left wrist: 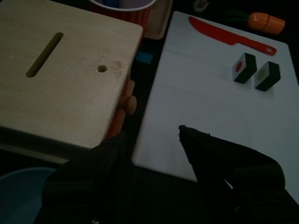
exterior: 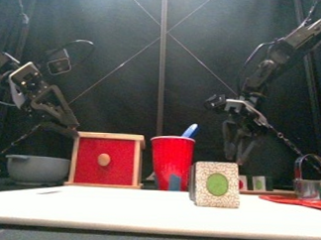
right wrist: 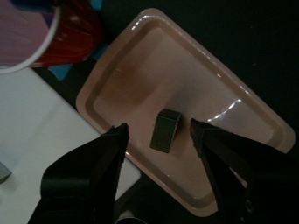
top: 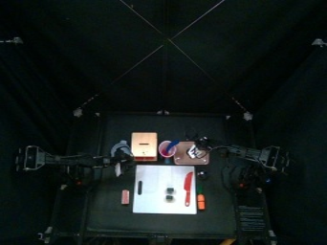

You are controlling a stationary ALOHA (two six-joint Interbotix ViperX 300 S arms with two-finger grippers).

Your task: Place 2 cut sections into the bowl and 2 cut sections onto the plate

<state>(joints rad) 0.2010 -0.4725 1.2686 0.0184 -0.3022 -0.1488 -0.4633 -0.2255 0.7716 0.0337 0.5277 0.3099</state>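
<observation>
My right pincer point(right wrist: 160, 144) hangs with jaws apart over the plate point(right wrist: 222, 79), where one cut piece point(right wrist: 165, 129) lies free between them. If I swing away low, a jaw could knock it off. My left pincer point(left wrist: 152, 153) waits, jaws apart, near the board point(left wrist: 198, 83) with two more pieces point(left wrist: 256, 70).

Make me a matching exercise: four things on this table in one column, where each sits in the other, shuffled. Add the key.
Things
1. red knife
2. cut section between my right jaws
3. pair of cut sections
4. red cup

Places
A. on the pinkish plate
B. side by side on the white board
C. upright between the red box and the plate
D. along the board's edge

Pairs: 1-D, 2-A, 3-B, 4-C
</observation>
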